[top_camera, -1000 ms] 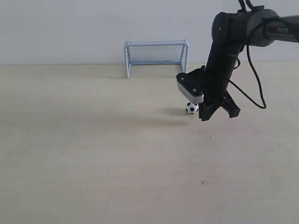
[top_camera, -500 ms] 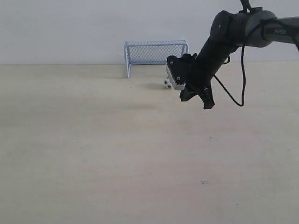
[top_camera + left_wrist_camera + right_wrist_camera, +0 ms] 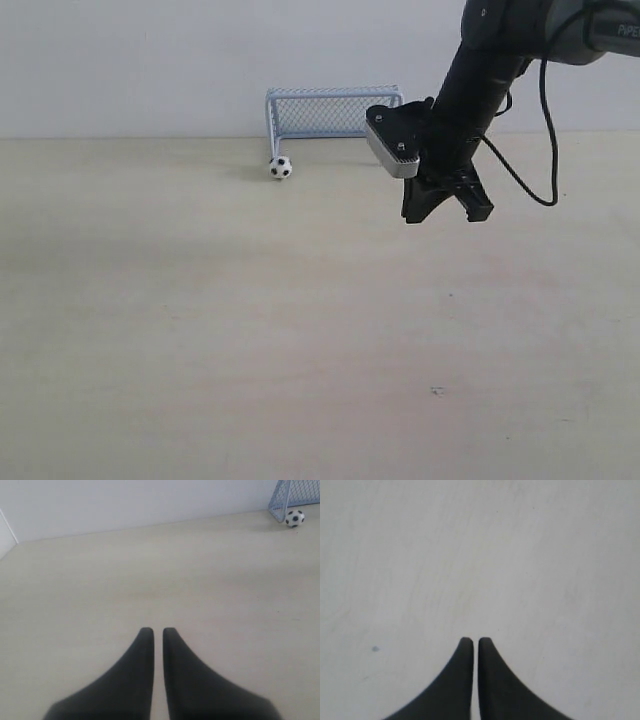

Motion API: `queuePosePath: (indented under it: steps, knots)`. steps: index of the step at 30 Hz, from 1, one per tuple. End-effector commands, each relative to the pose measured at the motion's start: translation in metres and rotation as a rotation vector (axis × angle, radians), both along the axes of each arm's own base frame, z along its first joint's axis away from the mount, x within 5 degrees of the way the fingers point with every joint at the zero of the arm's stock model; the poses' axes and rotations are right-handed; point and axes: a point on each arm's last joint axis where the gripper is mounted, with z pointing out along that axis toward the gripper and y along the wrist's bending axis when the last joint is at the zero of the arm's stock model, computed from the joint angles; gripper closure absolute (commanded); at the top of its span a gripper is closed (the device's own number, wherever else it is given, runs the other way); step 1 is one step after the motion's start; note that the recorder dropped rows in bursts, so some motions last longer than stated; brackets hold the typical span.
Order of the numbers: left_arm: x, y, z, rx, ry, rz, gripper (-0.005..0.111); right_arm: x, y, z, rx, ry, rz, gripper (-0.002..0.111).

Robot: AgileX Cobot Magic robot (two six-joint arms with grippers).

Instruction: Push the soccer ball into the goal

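Looking at the exterior view, you'll find the soccer ball (image 3: pixel 281 168) in the upper middle of the frame. It rests on the pale table (image 3: pixel 200 330) at the foot of the goal's left post. The goal (image 3: pixel 335 93) stands at the far edge of the table against the white wall (image 3: pixel 130 60), with its mouth facing the camera. The ball sits just beside that post, at the left corner of the mouth. From this angle I can't tell whether it touches the tube or lies past the line.

Your right gripper (image 3: pixel 471 641) has its fingers drawn nearly together, with only a thin sliver between the tips and nothing held. Below it the right wrist view shows bare table and one small dark speck (image 3: pixel 375 649) at the lower left. In the exterior view the right arm (image 3: pixel 480 90) comes down from the upper right corner. The gripper points downward over the table, right of the goal and well apart from the ball. A silver camera block (image 3: pixel 392 150) sits on its left side, and a black cable (image 3: pixel 548 150) loops at its right.

Your left gripper (image 3: pixel 157 631) is the same: two dark fingers almost meeting, empty, at the lower middle of the left wrist view. The ball and goal are far off in that view's upper right corner.
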Motion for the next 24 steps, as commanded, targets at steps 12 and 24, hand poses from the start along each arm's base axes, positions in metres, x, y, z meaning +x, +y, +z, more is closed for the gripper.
queuePosePath:
  steps: [12, 24]
  knots:
    - [0.0, -0.001, 0.001, -0.008, -0.003, -0.006, 0.1, -0.014, -0.011, 0.039, -0.04, -0.056, -0.052, 0.108]
    - [0.0, -0.001, 0.001, -0.008, -0.003, -0.006, 0.1, -0.028, -0.049, 0.048, -0.033, -0.02, -0.144, 0.108]
